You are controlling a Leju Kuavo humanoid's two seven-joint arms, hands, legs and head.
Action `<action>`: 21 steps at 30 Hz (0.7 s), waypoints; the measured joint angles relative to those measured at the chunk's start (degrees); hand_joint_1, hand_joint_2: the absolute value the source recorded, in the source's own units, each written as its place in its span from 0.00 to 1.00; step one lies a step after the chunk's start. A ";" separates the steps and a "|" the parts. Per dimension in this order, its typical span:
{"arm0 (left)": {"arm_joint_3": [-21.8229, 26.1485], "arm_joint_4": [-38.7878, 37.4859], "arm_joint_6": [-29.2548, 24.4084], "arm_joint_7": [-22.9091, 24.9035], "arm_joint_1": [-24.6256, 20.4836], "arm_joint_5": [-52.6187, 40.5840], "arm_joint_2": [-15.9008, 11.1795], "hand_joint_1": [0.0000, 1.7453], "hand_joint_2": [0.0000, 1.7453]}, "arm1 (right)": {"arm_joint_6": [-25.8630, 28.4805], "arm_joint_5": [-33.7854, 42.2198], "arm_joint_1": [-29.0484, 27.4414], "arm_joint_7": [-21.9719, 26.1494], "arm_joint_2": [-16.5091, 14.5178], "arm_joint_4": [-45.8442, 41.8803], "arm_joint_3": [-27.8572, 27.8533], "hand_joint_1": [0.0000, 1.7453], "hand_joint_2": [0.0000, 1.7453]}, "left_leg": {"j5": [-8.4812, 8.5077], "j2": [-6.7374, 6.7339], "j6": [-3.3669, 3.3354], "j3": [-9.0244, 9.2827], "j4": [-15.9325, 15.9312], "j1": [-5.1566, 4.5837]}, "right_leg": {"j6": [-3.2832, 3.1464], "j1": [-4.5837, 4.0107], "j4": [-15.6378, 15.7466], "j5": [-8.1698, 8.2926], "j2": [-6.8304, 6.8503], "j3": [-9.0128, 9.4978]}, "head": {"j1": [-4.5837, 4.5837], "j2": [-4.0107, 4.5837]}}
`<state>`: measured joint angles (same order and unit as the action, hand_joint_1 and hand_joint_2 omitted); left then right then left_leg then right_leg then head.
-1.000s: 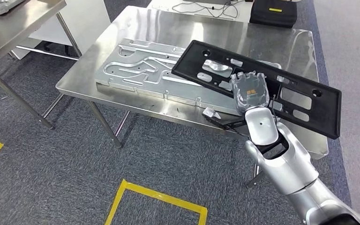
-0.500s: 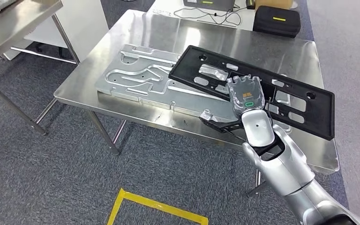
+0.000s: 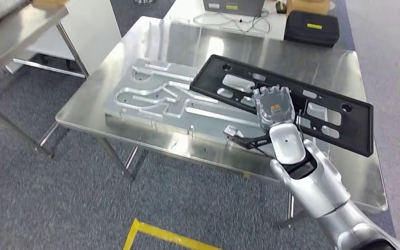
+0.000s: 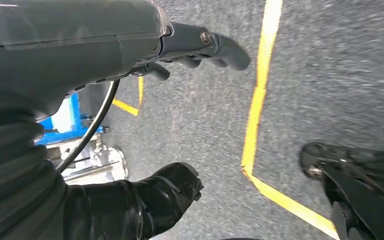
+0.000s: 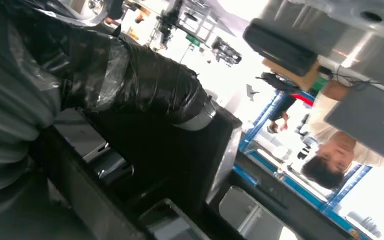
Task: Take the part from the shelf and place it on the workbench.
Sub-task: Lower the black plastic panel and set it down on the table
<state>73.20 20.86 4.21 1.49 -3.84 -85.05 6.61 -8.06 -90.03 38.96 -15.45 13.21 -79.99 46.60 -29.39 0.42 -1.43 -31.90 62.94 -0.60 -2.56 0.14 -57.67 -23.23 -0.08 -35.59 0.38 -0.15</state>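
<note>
The part is a long black plastic panel with several cut-outs. My right hand grips it at its near edge and holds it tilted just above the steel workbench, partly over a silver machined plate lying there. In the right wrist view the dark thumb presses on the black panel. My left hand hangs over the grey floor, fingers apart, holding nothing.
A black case and cables with a laptop sit at the bench's far end. Another steel table stands at the left. Yellow tape marks the carpet. A person is beyond the bench.
The whole view has shifted as the camera moved nearer the bench. The held panel still reaches just past the bench top's right edge.
</note>
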 joint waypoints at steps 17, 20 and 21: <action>0.00 -0.08 -0.52 0.07 0.19 -0.02 -0.63 0.00 1.00 | 2.01 0.01 -1.80 4.09 -2.98 1.02 0.07 1.00 1.00 | 4.39 -0.02 -1.14 -1.59 -5.41 1.41 | 3.97 1.09 -12.53 -7.70 -0.13 -1.06 | 0.11 0.00; 0.01 -0.08 -0.71 0.11 0.25 0.00 -0.74 0.00 1.00 | 2.03 0.01 -2.70 4.15 -3.18 1.04 0.09 1.00 1.00 | 2.86 0.33 -1.37 0.14 -5.41 1.08 | 3.81 0.96 -16.33 -10.13 -0.11 -5.88 | 0.12 0.00; 0.02 -0.09 -0.77 0.15 0.30 0.01 -0.76 0.00 1.00 | 2.03 0.01 -2.91 4.17 -3.27 1.04 0.10 1.00 1.00 | 2.26 0.42 -1.37 0.96 -5.41 0.90 | 3.41 0.77 -14.25 -8.80 -0.10 -5.90 | 0.12 0.00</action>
<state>73.22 20.78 3.44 1.63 -3.53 -85.04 5.84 -6.03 -90.03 36.05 -11.27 9.93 -78.95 46.70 -27.13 0.84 -2.80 -30.94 57.53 0.30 0.86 0.91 -71.92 -32.03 -0.18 -41.49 0.50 -0.15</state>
